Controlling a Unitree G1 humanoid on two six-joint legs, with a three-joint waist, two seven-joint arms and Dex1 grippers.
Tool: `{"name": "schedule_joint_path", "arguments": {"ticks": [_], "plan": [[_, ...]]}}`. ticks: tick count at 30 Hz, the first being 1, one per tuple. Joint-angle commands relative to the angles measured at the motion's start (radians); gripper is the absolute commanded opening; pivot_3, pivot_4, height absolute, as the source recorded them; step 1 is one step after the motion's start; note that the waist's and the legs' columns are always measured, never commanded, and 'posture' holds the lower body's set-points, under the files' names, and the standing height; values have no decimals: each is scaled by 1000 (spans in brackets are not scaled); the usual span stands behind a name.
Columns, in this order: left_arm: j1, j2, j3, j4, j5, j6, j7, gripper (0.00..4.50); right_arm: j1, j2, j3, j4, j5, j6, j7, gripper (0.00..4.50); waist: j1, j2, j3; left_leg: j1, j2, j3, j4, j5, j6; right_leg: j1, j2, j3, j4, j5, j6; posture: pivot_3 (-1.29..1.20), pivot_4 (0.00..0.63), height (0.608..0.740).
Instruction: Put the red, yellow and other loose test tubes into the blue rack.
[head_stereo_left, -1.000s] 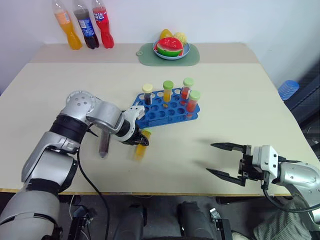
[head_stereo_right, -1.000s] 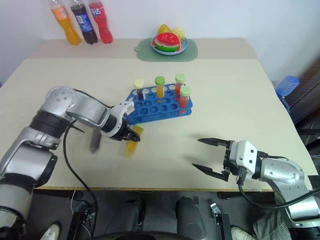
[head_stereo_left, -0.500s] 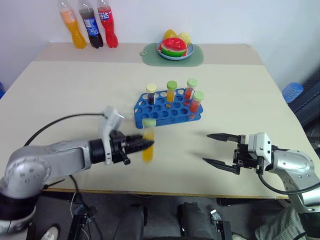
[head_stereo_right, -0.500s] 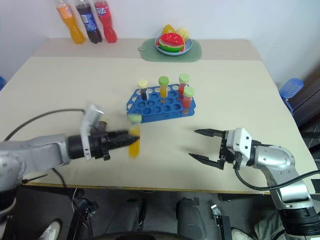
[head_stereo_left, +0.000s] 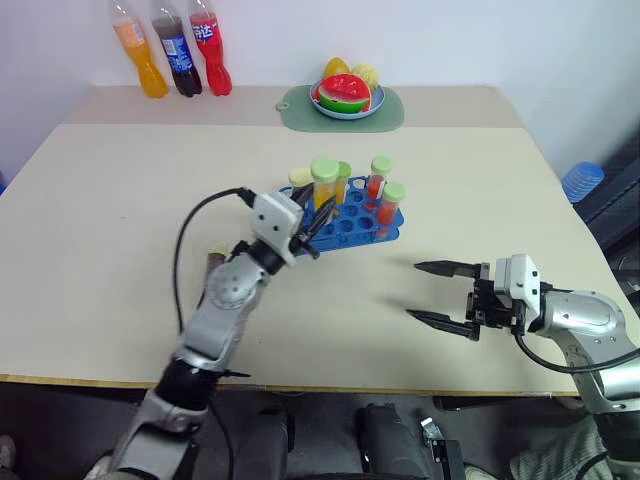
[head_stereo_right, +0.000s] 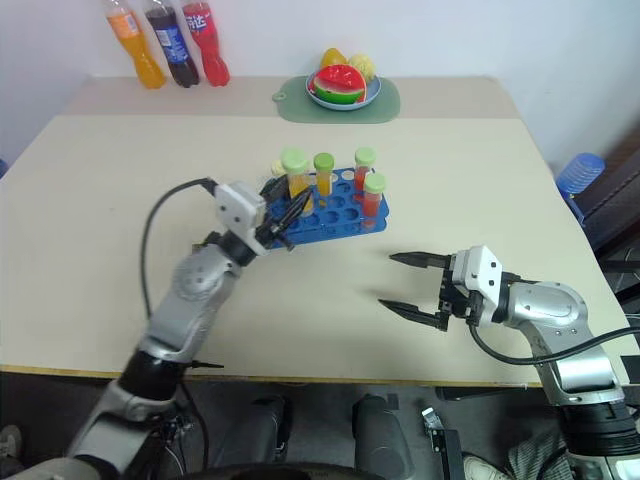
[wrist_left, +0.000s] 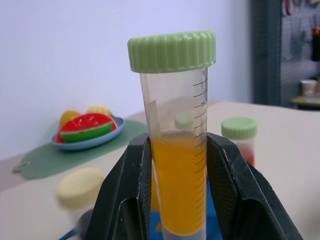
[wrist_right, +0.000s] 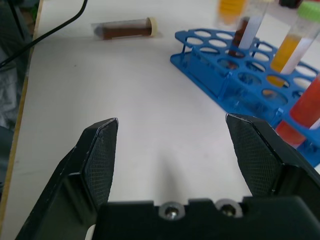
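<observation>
The left gripper (head_stereo_left: 312, 222), at frame centre, is clamped on an upright green-capped tube of yellow liquid (wrist_left: 178, 150) with printed graduation marks, held over the blue rack (head_stereo_left: 350, 225). The right gripper (head_stereo_left: 432, 294), lower right, stands wide apart and empty. A brown tube (wrist_right: 125, 28) lies loose on the table (head_stereo_left: 120, 200); the bottle labels (head_stereo_left: 175, 48) at upper left are only partly readable.

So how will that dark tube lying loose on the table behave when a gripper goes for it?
The dark tube lies on its side and is round, so it will probably roll if nudged. Its smooth clear wall may slip between fingers. Likely light.
</observation>
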Motion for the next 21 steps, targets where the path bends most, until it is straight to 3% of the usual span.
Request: {"name": "schedule_joint_path", "arguments": {"ticks": [1, 10, 21], "plan": [[-54, -59, -3, 121, 75, -130, 9, 1424, 1, -17, -39, -50, 27, 15, -7, 3816, -1, 0, 0, 0, 0, 0, 0, 0, 0, 0, 0, 0, 0, 0, 0, 0, 150, 740], [-136, -109, 48, 404, 102, -257, -51, 1424, 41, -28, -71, -112, 33, 55, -37, 3816, -1, 0, 0, 0, 0, 0, 0, 0, 0, 0, 1, 0, 1, 0, 0, 0, 150, 740], [-100, -145, 53, 407, 86, -247, -154, 1424, 66, -36, -95, -136, 34, 71, -51, 3816, -1, 0, 0, 1, 0, -1, 1, 0, 0, 1, 0, 0, 1, 0, 0, 0, 150, 740]]}}
